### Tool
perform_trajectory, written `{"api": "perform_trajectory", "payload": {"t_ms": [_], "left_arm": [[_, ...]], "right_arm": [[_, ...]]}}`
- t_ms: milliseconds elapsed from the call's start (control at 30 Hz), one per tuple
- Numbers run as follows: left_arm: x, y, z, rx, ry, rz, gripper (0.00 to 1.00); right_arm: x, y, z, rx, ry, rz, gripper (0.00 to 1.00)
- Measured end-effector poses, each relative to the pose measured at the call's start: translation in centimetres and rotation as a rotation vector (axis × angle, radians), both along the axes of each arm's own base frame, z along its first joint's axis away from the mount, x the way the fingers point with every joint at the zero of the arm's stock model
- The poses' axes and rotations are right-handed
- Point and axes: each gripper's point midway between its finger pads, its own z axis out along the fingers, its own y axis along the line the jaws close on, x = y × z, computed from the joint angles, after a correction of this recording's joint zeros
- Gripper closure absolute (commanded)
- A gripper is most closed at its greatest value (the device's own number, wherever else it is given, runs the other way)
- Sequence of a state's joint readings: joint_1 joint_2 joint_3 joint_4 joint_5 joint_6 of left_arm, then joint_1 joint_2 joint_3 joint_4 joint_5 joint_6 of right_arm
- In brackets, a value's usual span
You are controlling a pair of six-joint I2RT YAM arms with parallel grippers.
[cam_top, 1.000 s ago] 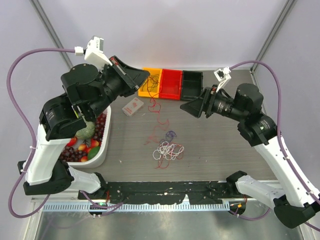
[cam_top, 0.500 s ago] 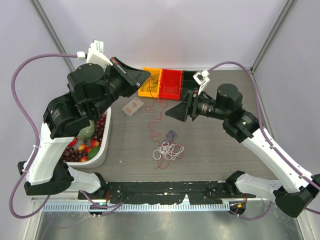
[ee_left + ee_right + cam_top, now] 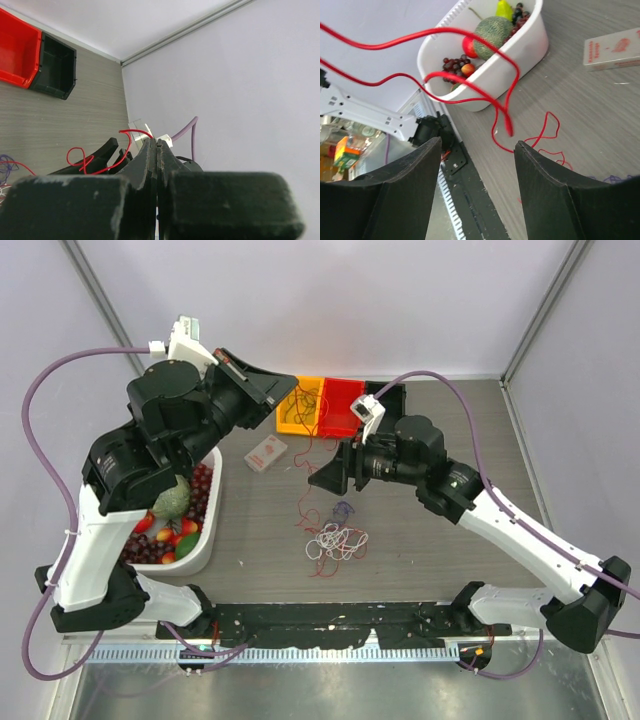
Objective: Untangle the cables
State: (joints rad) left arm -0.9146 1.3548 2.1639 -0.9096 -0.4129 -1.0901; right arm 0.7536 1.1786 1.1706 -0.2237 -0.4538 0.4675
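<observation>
The right gripper (image 3: 477, 145), jaws spread wide, could well close on air: the red cable (image 3: 470, 90) is thin and dangles loose just ahead of its fingers. A pull might also drag the white cable (image 3: 338, 540) across the table (image 3: 250, 530). The left gripper (image 3: 156, 145) is clamped on the red cable's upper end, and the strand hangs down from it to the heap between the arms.

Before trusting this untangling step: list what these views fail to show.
Top view: strand crossings in the white cable pile, too thin.
Right wrist: red cable runs off left edge; pile cut off bottom right.
Left wrist: table beneath left gripper, hidden by its fingers.
</observation>
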Motion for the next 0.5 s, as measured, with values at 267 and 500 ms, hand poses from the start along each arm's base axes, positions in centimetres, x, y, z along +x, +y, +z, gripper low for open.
{"api": "perform_trajectory", "payload": {"t_ms": [267,500], "left_arm": [[0.5,0.3,0.0,-0.013,0.009,0.001,1.0],[1.1,0.3,-0.2,-0.026,0.028,-0.001,1.0]], "right_arm": [[0.8,1.2,-1.2,-0.027,-0.068,-0.046,0.4],[0.8,3.4,-3.9,-0.071,-0.055,-0.039,0.46]]}}
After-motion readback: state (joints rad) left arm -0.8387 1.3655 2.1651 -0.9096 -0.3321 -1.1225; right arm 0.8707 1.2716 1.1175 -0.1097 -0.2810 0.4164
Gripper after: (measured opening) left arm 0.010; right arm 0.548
